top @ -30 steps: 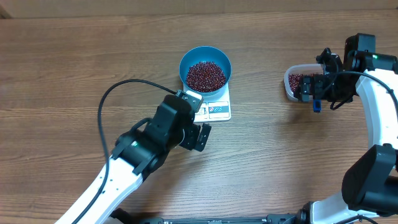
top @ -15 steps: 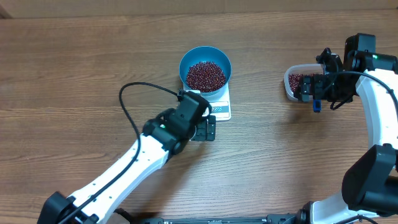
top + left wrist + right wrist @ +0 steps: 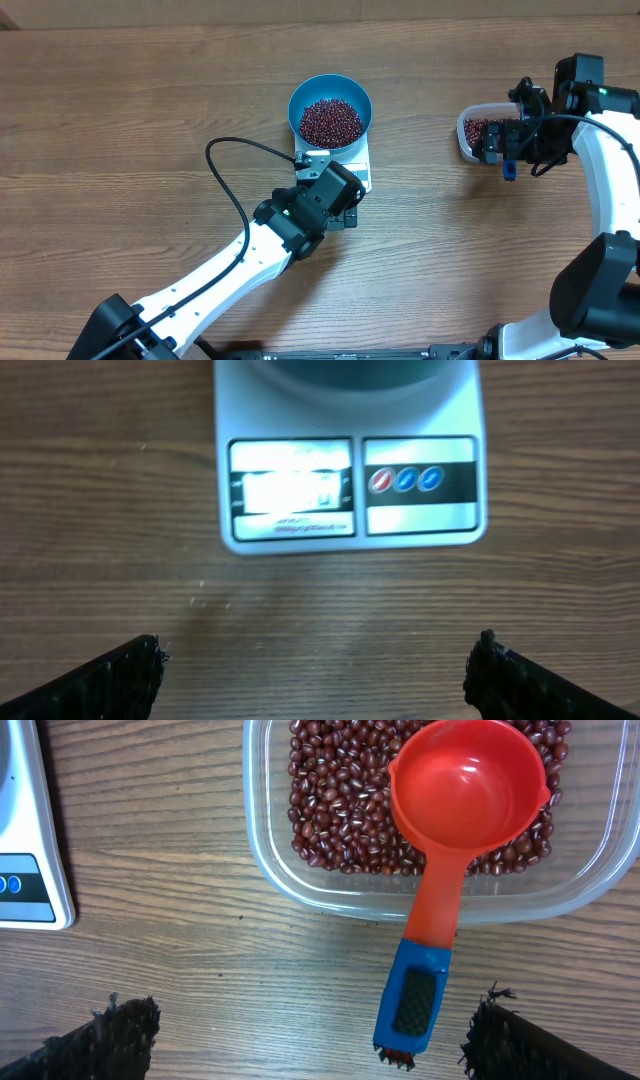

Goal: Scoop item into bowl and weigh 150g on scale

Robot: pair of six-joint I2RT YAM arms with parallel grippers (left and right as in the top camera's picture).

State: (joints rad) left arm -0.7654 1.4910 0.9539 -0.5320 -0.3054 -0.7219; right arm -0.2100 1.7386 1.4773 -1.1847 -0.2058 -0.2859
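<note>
The blue bowl [image 3: 330, 112] stands on the white scale [image 3: 362, 168] and holds a heap of dark red beans [image 3: 332, 121]. My left gripper [image 3: 343, 206] hovers just in front of the scale, open and empty. In the left wrist view the scale's lit display [image 3: 290, 490] and its buttons [image 3: 405, 480] lie ahead of my open left gripper [image 3: 320, 675], with the bowl's base [image 3: 350, 372] at the top edge. My right gripper [image 3: 315, 1035] is open over the blue handle [image 3: 413, 1002] of a red scoop [image 3: 470, 790], not touching it. The scoop rests empty on the beans [image 3: 330, 800].
A clear plastic tub [image 3: 470, 135] of beans sits at the right, under my right gripper [image 3: 505, 150]; its rim [image 3: 300, 885] shows in the right wrist view. The scoop's handle pokes over the tub's near rim onto the wooden table [image 3: 150, 110]. A black cable [image 3: 235, 190] loops off the left arm.
My left arm has swung right and stretched toward the front of the scale, bringing the display under its wrist. The right arm, scoop and tub have not moved.
</note>
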